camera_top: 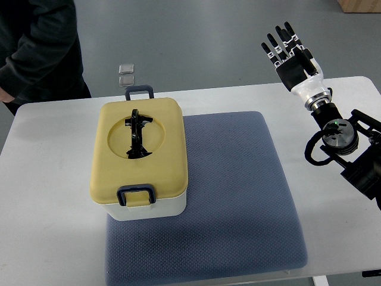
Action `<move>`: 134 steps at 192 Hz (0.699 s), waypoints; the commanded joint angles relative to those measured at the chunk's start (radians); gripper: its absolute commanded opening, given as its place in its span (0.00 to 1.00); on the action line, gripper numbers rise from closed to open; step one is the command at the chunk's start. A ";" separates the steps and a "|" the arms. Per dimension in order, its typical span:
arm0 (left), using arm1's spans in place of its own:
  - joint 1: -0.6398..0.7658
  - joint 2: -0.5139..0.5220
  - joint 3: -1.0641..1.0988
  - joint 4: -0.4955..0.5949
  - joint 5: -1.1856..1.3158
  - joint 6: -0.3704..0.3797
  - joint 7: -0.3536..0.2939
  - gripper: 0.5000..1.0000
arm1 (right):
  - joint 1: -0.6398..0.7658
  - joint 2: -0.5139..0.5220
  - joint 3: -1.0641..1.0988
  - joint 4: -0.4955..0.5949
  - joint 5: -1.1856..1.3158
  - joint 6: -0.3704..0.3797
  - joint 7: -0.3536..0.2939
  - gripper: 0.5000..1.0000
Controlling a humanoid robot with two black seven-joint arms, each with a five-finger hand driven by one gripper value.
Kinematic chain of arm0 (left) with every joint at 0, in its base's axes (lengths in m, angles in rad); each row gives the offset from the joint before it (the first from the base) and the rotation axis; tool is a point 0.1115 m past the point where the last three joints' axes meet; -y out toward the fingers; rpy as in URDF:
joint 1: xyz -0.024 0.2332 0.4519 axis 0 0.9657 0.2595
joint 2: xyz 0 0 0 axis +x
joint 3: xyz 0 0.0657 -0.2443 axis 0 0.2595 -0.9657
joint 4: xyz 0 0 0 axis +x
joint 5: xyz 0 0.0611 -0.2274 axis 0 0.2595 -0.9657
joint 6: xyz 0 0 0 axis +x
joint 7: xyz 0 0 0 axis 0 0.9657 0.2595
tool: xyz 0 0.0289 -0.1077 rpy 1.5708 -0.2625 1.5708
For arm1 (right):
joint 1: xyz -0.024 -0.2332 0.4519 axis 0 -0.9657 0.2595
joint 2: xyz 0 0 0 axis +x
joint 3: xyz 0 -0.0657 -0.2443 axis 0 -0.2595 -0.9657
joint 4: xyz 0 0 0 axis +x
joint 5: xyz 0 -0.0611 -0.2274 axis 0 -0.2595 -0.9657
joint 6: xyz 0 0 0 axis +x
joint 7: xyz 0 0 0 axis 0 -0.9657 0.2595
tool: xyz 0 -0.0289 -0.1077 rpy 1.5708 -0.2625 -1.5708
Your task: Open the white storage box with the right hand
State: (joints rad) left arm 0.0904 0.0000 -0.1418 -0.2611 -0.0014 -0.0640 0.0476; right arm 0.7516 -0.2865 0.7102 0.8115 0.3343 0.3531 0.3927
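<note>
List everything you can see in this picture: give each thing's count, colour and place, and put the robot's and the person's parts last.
storage box: one, white body with yellow lid, closed, on the mat's left part
box handle: one, black, in the lid's round recess
latches: two, dark blue, at the lid's near and far ends
mat: one, grey-blue, on the table
table: one, white
floor squares: two, grey, beyond the table
right hand: one, black and white, fingers spread, upper right
person's sleeve: dark, upper left

A blue-grey mat lies on the white counter, below and to the left of the hand. Far to the hand's left, a person in a dark sleeve stands at the counter's far corner. Two small silvery squares lie on the grey floor beyond the counter's far edge, well left of the hand.
</note>
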 commanded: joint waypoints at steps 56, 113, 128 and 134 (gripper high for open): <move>0.000 0.000 -0.001 -0.009 -0.002 -0.008 0.000 1.00 | 0.032 -0.016 -0.005 -0.003 -0.052 0.000 -0.002 0.88; 0.000 0.000 -0.001 -0.018 -0.002 -0.010 0.000 1.00 | 0.233 -0.008 -0.054 0.003 -0.653 -0.005 -0.015 0.87; 0.000 0.000 -0.001 -0.017 -0.002 -0.010 0.000 1.00 | 0.321 -0.005 -0.103 0.008 -0.869 0.012 -0.015 0.87; 0.000 0.000 -0.001 -0.018 -0.002 -0.010 0.000 1.00 | 0.353 -0.006 -0.136 0.020 -0.942 0.015 -0.015 0.87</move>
State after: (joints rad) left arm 0.0906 0.0000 -0.1421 -0.2782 -0.0033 -0.0737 0.0476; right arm 0.9922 -0.2948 0.6507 0.8153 -0.3276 0.3508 0.3775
